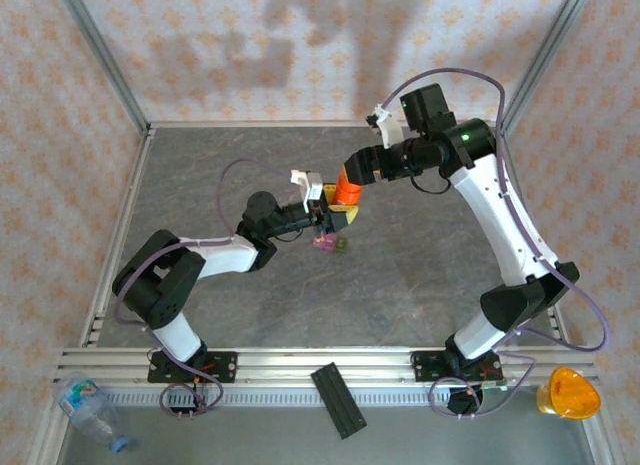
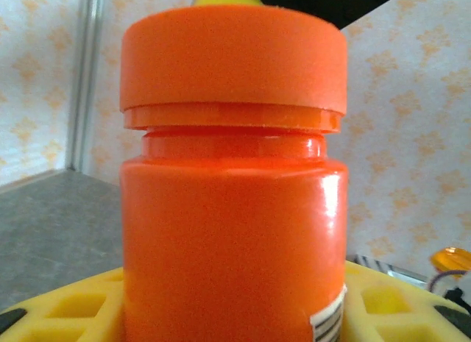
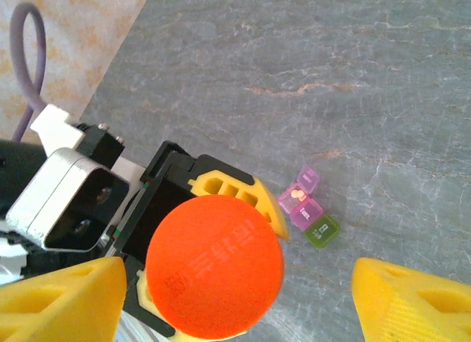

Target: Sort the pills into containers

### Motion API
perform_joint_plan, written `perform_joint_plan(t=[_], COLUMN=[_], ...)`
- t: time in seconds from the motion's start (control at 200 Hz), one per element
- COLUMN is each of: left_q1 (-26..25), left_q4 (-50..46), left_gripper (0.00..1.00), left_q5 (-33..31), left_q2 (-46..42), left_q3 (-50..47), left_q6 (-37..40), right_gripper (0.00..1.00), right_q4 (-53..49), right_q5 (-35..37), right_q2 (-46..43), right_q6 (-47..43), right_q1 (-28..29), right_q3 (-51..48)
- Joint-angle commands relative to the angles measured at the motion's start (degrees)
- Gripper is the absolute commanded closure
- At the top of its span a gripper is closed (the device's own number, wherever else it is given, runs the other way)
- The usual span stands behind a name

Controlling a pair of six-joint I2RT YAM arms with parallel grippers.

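Two yellow fingers (image 2: 423,294) of the left gripper (image 1: 337,206) are clamping the orange cylindrical plastic bottle (image 2: 232,239) by its lower body, one on each side, with the bottle held cap uppermost. The orange-red round cap (image 3: 213,265) is sitting in place on the bottle neck. The right gripper (image 3: 235,301) is hovering directly over the cap with its jaws spread wide. One yellow fingertip (image 3: 62,301) is showing on each side of the cap, and neither is touching it.

The containers (image 3: 307,209), a small joined cluster of translucent pink cube-shaped boxes with one dark green box at the end, are lying on the grey stone-patterned table (image 3: 353,77), just beside the left gripper. Small pale pieces are showing in one pink box; they are too small to identify.
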Motion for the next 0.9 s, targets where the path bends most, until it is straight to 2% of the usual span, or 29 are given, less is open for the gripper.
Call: perform_joint_plan(t=[0.0,0.27,0.616,0.896], left_q1=[0.6,0.6,0.7,0.8], left_q4=[3.6,3.5,3.5,3.4], left_gripper=[1.0,1.0,1.0,1.0], left_q5=[5.6,7.0,7.0,6.9], left_q2=[0.5,0.7,0.8,0.9], left_q3=[2.4,3.2,3.4,3.4], left_q6=[-3.4,-4.3,-4.1,-4.1], right_gripper=[0.2,0.21,0.28,0.28], right_q4=[-2.7,-4.4,-3.9,-3.7], right_q5=[-1.1,-2.1,-3.9,-5.5], right_q2=[0.8,2.5,1.9,1.7], right_q6=[-4.2,-5.2,-4.9,-4.9], right_q1=[0.0,0.0,-0.1,0.0], right_q3=[2.5,3.0,1.0,0.4])
